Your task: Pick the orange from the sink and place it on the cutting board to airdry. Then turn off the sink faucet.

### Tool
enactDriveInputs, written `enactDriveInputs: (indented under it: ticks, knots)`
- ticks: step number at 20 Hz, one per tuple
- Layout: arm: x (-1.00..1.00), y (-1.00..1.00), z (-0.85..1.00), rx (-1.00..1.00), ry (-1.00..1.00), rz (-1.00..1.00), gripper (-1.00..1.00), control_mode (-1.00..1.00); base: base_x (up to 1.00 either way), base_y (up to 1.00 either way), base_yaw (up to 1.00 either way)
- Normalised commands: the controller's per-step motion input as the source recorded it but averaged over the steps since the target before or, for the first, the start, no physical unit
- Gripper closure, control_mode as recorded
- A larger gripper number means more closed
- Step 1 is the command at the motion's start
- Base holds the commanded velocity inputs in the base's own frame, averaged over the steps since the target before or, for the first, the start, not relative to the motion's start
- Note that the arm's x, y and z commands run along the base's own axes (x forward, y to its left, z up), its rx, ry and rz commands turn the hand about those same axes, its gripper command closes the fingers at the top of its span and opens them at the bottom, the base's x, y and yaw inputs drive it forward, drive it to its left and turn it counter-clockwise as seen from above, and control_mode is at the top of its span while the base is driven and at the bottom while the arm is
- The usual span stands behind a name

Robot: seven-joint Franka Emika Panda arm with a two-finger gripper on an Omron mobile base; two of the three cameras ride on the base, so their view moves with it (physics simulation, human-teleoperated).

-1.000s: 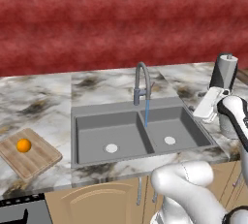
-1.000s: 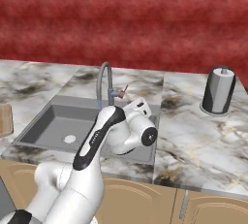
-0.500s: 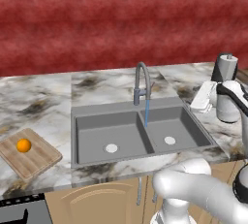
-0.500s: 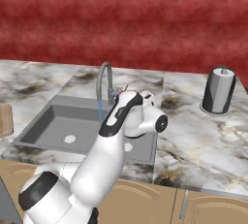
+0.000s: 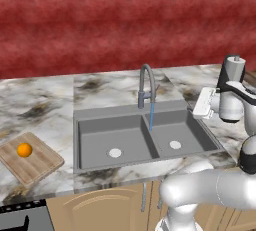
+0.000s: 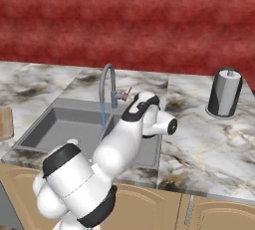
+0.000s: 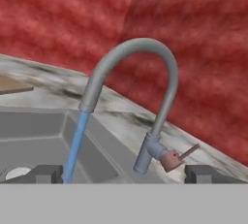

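Orange (image 5: 24, 150): resting on the cutting board (image 5: 37, 164), toward the board's far left part; the board lies on the table (image 5: 45, 100) near its front edge, left of the sink. Placed there to dry, so by my reading the first half of the task is done.

Sink (image 5: 172, 112): grey double basin set into the table's middle. Both basins hold nothing but a pale drain each; the left drain (image 5: 115, 152) and right drain (image 5: 175, 145) lie bare.

Sink faucet (image 5: 146, 86): gooseneck rising from the sink's back rim, spout arched over the divider between the basins. A blue water stream (image 5: 151, 116) falls from it, so the tap is on. In the hand view a small reddish lever (image 7: 180, 156) sticks out from the faucet's base, angled upward.

Pincer (image 7: 124, 173): over the sink's right side, aimed at the faucet base; both dark tips show well apart with nothing between them, so it is spread and empty. Judged purpose: lined up to reach the lever and shut off the water.

Paper towel holder (image 6: 225, 93): dark cylinder, white top, at the table's right rear, apart from the work.
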Motion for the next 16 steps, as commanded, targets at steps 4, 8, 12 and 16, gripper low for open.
enactDriveInputs:
  ticks: [4,8,12,16]
  knots:
    - [0.39,0.0,-0.08,0.0,-0.04,0.08,-1.0,-1.0,0.0,0.0,0.0]
    - [0.26,0.0,0.0,0.0,-0.02,0.04,-1.0,-1.0,0.0,0.0,0.0]
    - [0.21,0.0,-0.03,0.04,0.0,0.04,-1.0,-1.0,0.0,0.0,0.0]
    - [0.22,0.0,-0.1,0.05,0.0,0.05,-1.0,-1.0,0.0,0.0,0.0]
